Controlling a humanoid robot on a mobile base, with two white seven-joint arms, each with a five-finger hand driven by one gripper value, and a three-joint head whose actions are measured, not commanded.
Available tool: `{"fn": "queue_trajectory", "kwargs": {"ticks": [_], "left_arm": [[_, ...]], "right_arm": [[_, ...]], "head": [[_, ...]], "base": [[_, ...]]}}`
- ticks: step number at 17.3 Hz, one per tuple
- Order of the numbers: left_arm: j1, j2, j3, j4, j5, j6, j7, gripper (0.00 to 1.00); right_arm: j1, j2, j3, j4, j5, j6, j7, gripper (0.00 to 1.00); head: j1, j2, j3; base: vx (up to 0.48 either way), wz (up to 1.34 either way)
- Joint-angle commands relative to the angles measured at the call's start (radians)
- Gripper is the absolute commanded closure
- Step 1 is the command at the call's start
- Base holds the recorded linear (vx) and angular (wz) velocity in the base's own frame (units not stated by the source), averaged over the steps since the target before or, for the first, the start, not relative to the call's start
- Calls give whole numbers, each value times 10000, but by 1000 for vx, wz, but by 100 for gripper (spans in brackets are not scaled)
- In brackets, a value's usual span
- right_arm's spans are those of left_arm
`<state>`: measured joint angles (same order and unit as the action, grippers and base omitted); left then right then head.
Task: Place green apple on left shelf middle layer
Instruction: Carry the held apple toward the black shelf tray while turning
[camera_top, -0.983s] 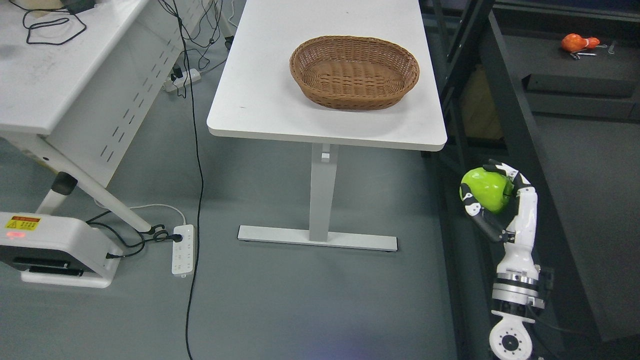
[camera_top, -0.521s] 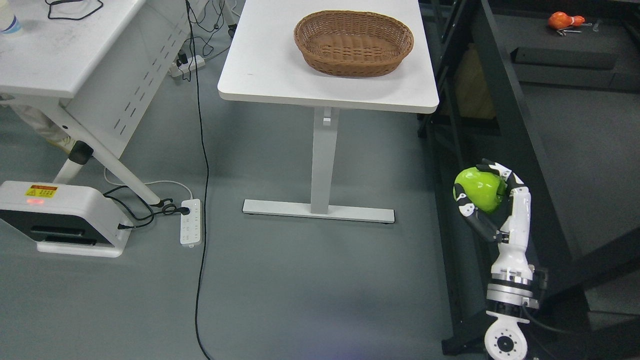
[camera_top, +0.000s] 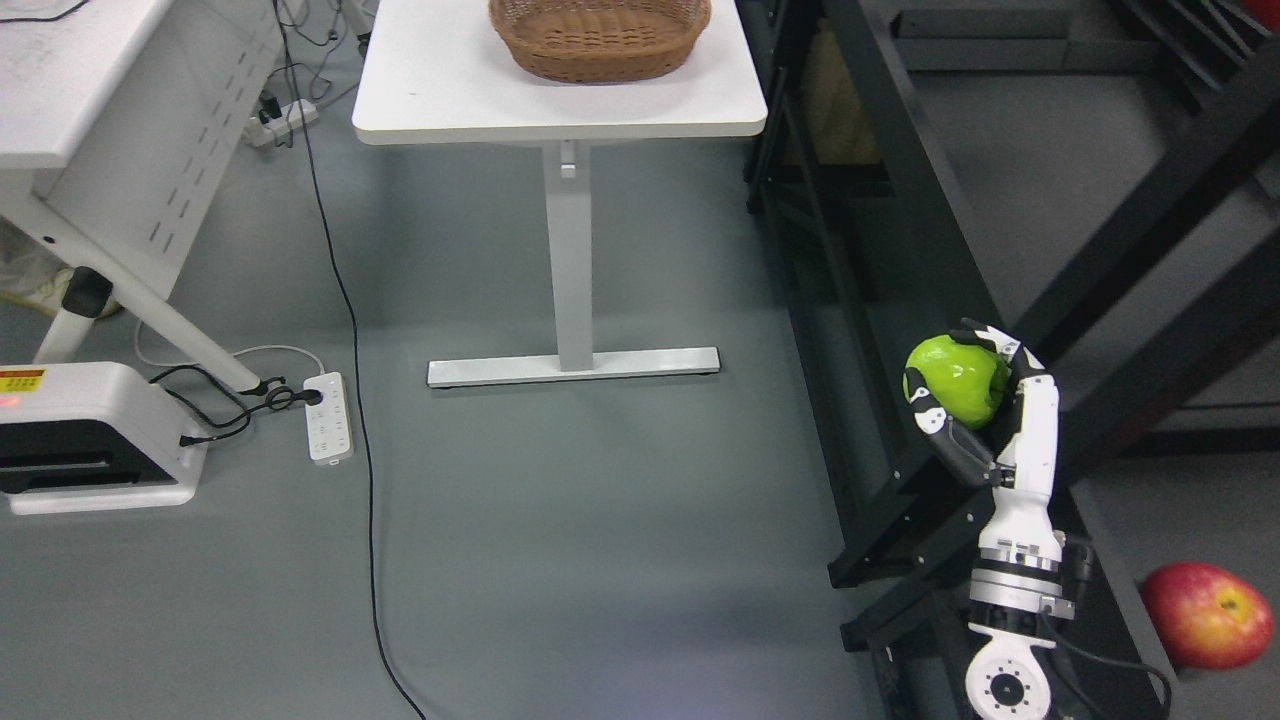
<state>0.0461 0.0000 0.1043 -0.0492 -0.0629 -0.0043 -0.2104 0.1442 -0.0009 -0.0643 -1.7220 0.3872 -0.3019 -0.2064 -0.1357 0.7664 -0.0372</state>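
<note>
Green and glossy, the round apple (camera_top: 955, 380) sits in our white-and-black right hand (camera_top: 975, 400), whose fingers (camera_top: 925, 395) are wrapped around it from below and the side, so the grip looks firm. We hold it raised in front of the black metal shelf frame (camera_top: 900, 200), over the frame's slanted members and clear of the grey floor. Our left hand is not in view.

We judge the step in hand to be the carry: the fruit is picked up but rests on no shelf layer. From this view we cannot tell which surface is the middle layer. The next move calls for us to line up with the correct tier, reach between the black uprights without knocking them, set the fruit on a flat board and only then loosen the fingers. A round red apple (camera_top: 1205, 612) lies low at the right and should be avoided.
</note>
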Motion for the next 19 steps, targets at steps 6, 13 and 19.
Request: {"fn": "queue_trajectory", "kwargs": {"ticks": [6, 13, 19], "left_arm": [[-1, 175, 0, 1, 0, -3, 2, 0], [-1, 175, 0, 1, 0, -3, 2, 0], [-1, 175, 0, 1, 0, -3, 2, 0]], "right_arm": [[30, -166, 14, -6, -6, -3, -6, 100], [31, -166, 14, -6, -6, -3, 9, 100], [46, -166, -2, -6, 9, 27, -6, 100]], "head": [[0, 0, 0], [0, 0, 0], [0, 0, 0]], "base": [[-193, -753], [-96, -1064], [7, -1082]]}}
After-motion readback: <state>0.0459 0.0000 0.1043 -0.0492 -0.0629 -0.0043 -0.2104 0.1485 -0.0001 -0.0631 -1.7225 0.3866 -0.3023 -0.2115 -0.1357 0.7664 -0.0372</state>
